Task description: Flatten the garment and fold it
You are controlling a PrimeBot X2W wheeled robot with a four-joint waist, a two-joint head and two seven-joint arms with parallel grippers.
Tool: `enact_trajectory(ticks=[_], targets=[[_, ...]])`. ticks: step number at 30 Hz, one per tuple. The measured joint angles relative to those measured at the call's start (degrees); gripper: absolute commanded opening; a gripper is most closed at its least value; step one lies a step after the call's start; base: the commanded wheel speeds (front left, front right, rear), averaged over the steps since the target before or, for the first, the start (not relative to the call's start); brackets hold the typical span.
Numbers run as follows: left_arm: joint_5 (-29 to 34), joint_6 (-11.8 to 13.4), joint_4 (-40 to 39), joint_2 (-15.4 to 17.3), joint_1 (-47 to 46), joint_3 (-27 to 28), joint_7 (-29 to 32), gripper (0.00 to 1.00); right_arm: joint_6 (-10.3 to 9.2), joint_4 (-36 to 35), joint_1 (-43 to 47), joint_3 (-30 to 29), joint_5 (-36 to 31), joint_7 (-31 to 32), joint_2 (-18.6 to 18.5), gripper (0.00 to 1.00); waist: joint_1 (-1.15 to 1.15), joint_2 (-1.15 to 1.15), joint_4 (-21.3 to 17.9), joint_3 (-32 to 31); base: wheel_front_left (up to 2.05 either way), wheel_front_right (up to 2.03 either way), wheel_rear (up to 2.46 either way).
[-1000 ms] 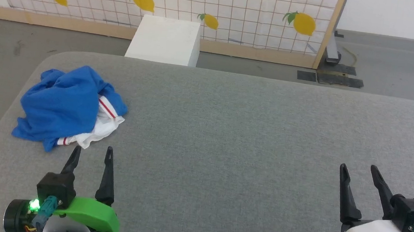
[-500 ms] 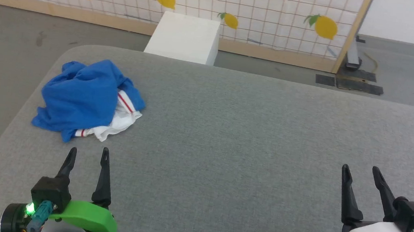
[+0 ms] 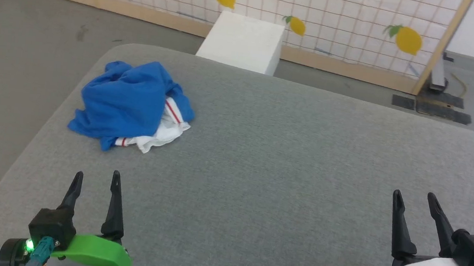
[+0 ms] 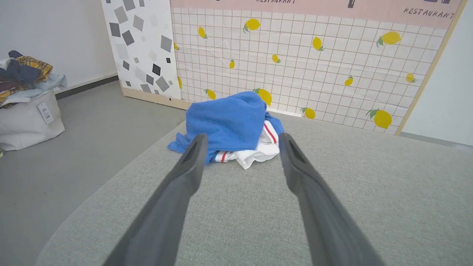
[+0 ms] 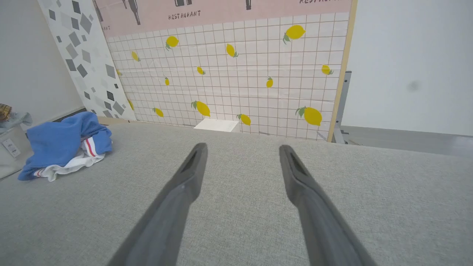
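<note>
My left end effector (image 3: 97, 174) sits at the lower left of the frame with its fingers spread. My right end effector (image 3: 414, 195), at the lower right, is spread too. The blue jersey T-shirt (image 3: 127, 104) lies crumpled at the upper left on the grey table (image 3: 280, 177), white red-striped trim showing, apart from both.

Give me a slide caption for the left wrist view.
Open left gripper aimed at a crumpled royal-blue jersey T-shirt with white, red-striped trim, untouched on the grey fabric-covered table.

Left pincer (image 3: 95, 180), right pincer (image 3: 416, 200): both agape, empty.
</note>
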Motion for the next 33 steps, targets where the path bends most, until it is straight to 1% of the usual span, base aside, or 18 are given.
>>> enact_trajectory(ticks=[20, 33], targets=[[-2.5, 1.0, -0.1, 0.0, 1.0, 0.1, -2.5, 1.00, 0.00, 1.9, 0.0, -0.6, 1.2, -2.3, 0.0, 1.00, 0.00, 0.00, 6.9, 0.0, 0.00, 0.00, 0.00], [-4.4, 1.5, -0.4, 0.0, 2.2, 0.1, -4.0, 1.00, 0.00, 3.0, 0.0, -1.1, 2.2, -3.8, 0.0, 1.00, 0.00, 0.00, 9.6, -0.3, 0.00, 0.00, 0.00]])
